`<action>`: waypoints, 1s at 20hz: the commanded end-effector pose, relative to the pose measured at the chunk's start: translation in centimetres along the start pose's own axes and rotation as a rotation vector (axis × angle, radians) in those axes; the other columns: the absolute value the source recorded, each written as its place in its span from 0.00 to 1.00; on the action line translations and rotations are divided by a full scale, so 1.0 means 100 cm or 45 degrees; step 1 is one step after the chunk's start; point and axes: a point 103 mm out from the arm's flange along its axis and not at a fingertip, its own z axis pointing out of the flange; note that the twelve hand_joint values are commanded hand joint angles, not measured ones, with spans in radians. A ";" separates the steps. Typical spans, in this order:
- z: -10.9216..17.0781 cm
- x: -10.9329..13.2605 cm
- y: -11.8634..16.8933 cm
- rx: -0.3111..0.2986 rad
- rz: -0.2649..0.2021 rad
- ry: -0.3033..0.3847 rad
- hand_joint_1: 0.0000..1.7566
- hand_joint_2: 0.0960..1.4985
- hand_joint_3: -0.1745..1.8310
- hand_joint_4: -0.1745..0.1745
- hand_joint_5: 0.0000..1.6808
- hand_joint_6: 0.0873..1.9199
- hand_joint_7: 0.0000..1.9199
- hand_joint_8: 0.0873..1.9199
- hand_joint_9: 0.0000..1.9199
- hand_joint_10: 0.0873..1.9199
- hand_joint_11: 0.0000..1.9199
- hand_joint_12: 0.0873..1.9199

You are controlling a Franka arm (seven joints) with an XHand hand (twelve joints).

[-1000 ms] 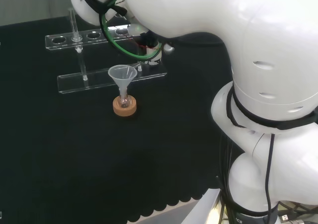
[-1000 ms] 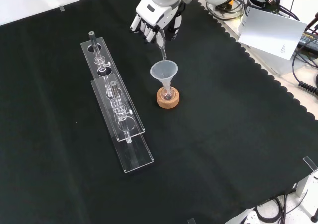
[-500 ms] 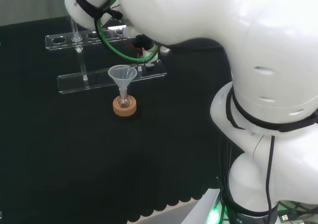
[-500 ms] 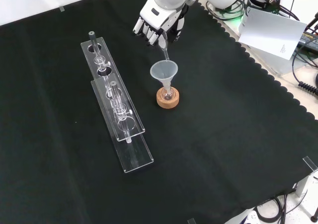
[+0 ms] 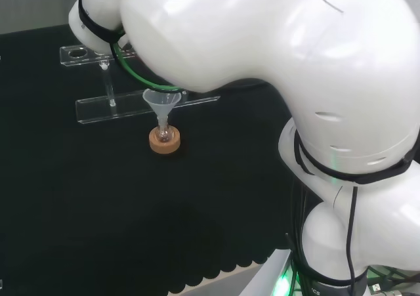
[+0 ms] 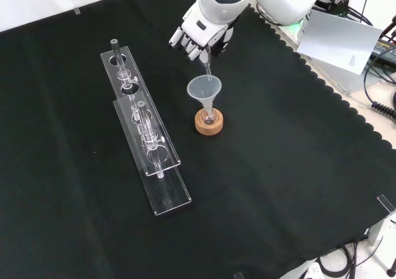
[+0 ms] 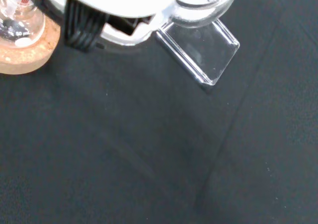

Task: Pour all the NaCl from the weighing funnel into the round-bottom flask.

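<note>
On the black cloth (image 6: 278,167): 1 round-bottom flask (image 6: 209,116), 1 clear rack (image 6: 139,124); the hand (image 6: 201,34) pinches 1 weighing funnel (image 6: 206,61).

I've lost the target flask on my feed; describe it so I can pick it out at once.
In the front view, start from the long clear plastic rack on the black cloth and look right. The small clear round-bottom flask sits there on a round cork ring. It alone carries a clear plastic funnel in its neck, right below the hand.
</note>
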 end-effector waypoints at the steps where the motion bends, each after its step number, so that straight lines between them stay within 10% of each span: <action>1: -0.005 -0.002 -0.002 -0.001 0.001 -0.035 0.73 0.45 0.38 0.00 0.69 0.40 0.63 0.38 0.64 0.18 0.35 0.58; 3: -0.006 -0.003 -0.003 -0.011 -0.005 -0.010 0.73 0.45 0.38 0.00 0.69 0.40 0.63 0.38 0.64 0.18 0.35 0.58; 6: -0.009 0.006 -0.001 -0.005 0.003 -0.062 0.73 0.38 0.46 0.55 0.70 0.42 0.68 0.33 0.64 0.18 0.35 0.58; 7: -0.015 0.013 -0.002 -0.041 0.017 -0.151 0.73 0.40 0.44 0.37 0.70 0.41 0.66 0.35 0.64 0.17 0.35 0.58; 10: -0.020 0.015 -0.004 -0.030 -0.006 -0.160 0.73 0.37 0.47 0.61 0.70 0.43 0.68 0.33 0.64 0.17 0.35 0.58; 13: -0.019 0.012 -0.004 -0.024 -0.009 -0.156 0.73 0.43 0.40 0.11 0.69 0.41 0.64 0.38 0.64 0.17 0.35 0.58; 20: -0.016 0.006 -0.002 -0.024 -0.014 -0.111 0.73 0.45 0.38 0.00 0.69 0.40 0.63 0.38 0.64 0.17 0.35 0.58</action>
